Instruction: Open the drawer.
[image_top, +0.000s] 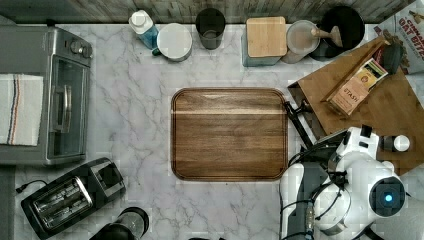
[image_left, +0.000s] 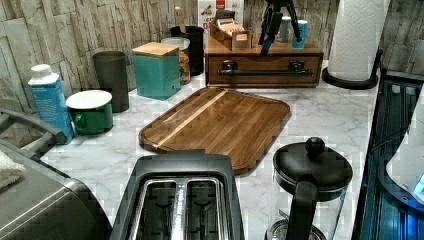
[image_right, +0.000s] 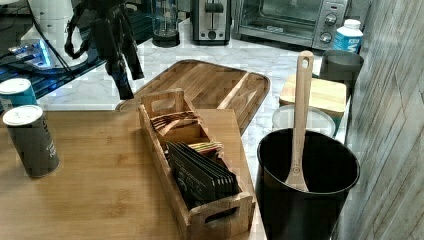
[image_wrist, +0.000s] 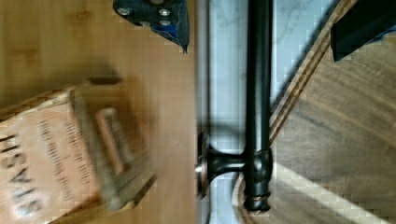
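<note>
The drawer (image_left: 265, 62) sits shut in the wooden cabinet at the back of the left view, its long black bar handle (image_left: 267, 73) running across the front. The handle (image_wrist: 258, 93) also shows close up in the wrist view, over the marble gap beside the cutting board. My gripper (image_wrist: 259, 46) is open, with one fingertip over the cabinet's top panel and the other over the board, so the bar lies between them. It hangs above the cabinet's front edge, clear of the handle (image_left: 281, 44) (image_right: 131, 82).
A wooden cutting board (image_top: 229, 133) lies just in front of the drawer. On the cabinet top stand a tea box (image_right: 192, 165) and two cans (image_right: 31, 140). A black utensil pot (image_right: 305, 185), a teal canister (image_left: 156, 69), a toaster (image_top: 70, 195) and an oven (image_top: 50, 95) ring the counter.
</note>
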